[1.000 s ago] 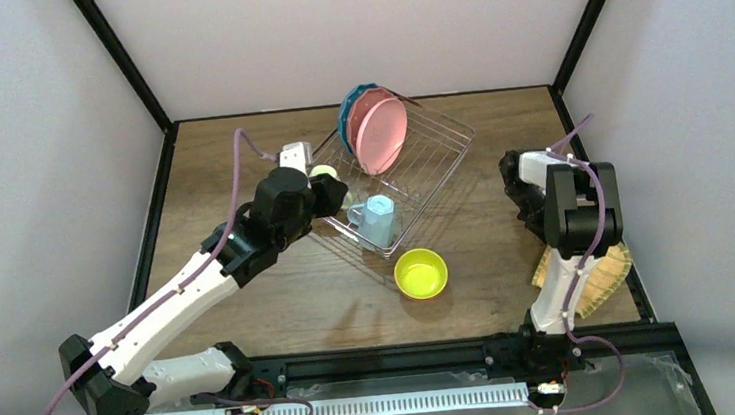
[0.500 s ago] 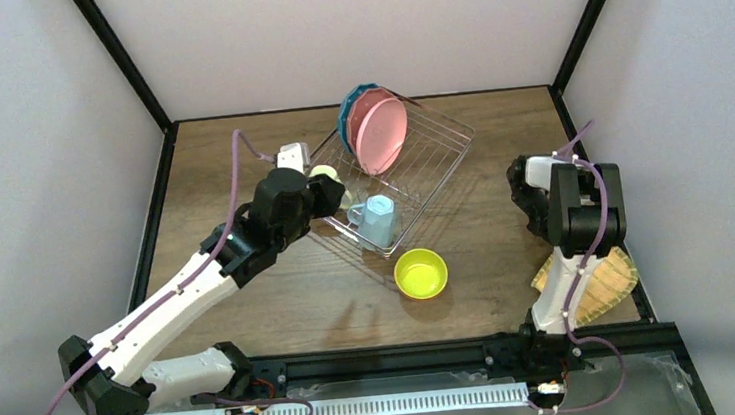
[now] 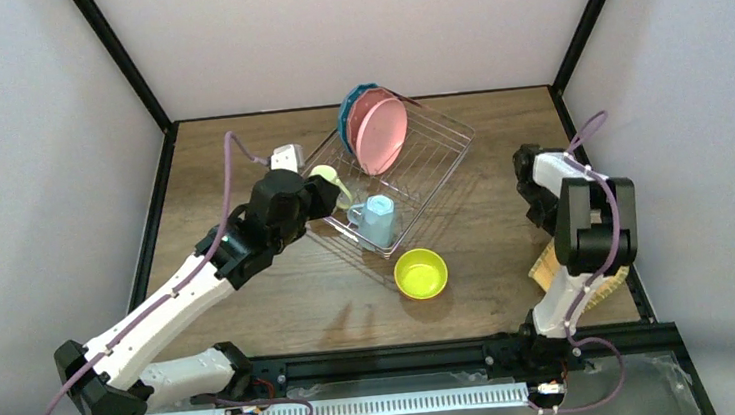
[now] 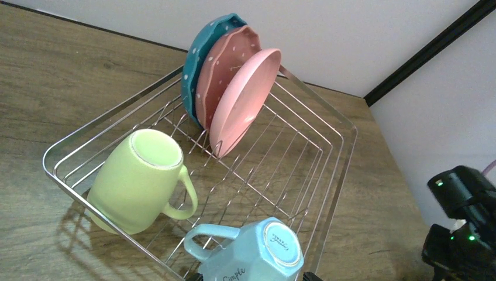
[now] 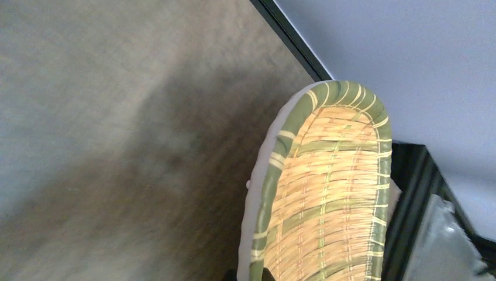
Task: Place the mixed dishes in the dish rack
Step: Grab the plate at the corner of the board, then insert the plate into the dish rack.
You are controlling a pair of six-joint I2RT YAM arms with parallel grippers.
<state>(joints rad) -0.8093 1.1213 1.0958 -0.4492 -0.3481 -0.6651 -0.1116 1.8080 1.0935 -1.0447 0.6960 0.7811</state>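
Note:
The dish rack holds a blue dotted plate and two pink plates standing on edge. A pale green mug and a light blue mug lie in it too. A lime bowl sits on the table in front of the rack. My left gripper is open at the rack's near-left corner, with the light blue mug between its fingertips, untouched. My right gripper is shut on the rim of the woven tan plate, which is tilted up on edge at the table's right side.
A black frame rail runs along the table's right edge, close beside the woven plate. Walls close in the left, right and back. The right arm covers most of the woven plate from above.
My right gripper closed on the woven plate's rim and raised it from flat to tilted on edge. My left arm drew back slightly from the rack, still open.

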